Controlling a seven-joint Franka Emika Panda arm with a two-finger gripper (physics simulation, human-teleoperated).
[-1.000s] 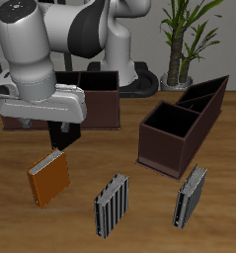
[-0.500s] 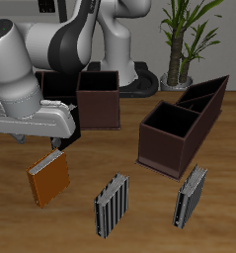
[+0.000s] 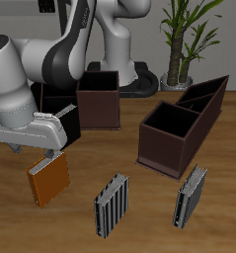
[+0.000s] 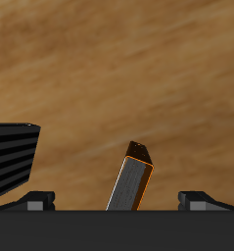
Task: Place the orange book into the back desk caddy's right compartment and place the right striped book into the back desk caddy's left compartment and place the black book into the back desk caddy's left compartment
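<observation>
The orange book (image 3: 48, 181) stands tilted on the table near the front edge. My gripper (image 3: 51, 155) hangs just above its upper edge. In the wrist view the gripper (image 4: 117, 200) is open, its fingertips (image 4: 36, 199) wide apart, with the orange book's pale page edge (image 4: 132, 181) between them and untouched. The darker striped book (image 3: 112, 205) stands beside the orange book and also shows in the wrist view (image 4: 11, 157). The back desk caddy (image 3: 99, 116) lies behind my arm, its square right compartment (image 3: 98, 91) open. A dark upright shape (image 3: 69, 121) beside my hand may be the black book, mostly hidden.
A second brown caddy (image 3: 174, 138) with a slanted end stands toward the far side of the table. The paler, slimmer striped book (image 3: 191, 195) stands in front of it. A potted plant (image 3: 179, 40) stands at the back.
My arm has swung down and toward the table's front edge, bringing the open gripper from above the caddy area to just over the orange book. The books have not moved.
</observation>
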